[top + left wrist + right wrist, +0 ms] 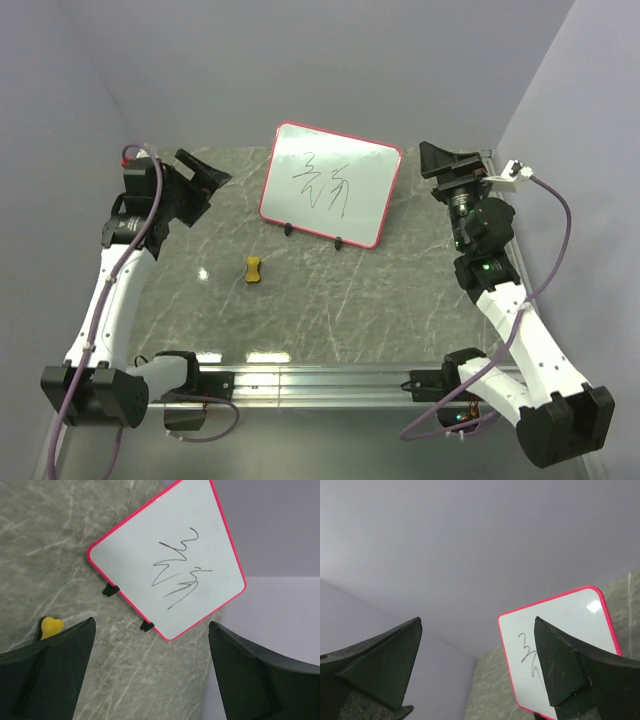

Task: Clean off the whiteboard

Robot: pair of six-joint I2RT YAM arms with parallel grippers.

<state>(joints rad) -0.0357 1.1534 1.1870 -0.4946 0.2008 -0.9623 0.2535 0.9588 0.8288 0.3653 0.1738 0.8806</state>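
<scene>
Tabletop (380, 300) veined grey, walls (300, 60) lilac, whiteboard (330, 185) scribbled; left gripper (205, 172), right gripper (452, 160), jaws apart

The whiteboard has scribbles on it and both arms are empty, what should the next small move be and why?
Probably lower the left gripper toward the small yellow block, likely the eraser. It lies in front of the whiteboard, nearer the left arm. That gripper is open and empty, and the board bears dark scribbles.
</scene>
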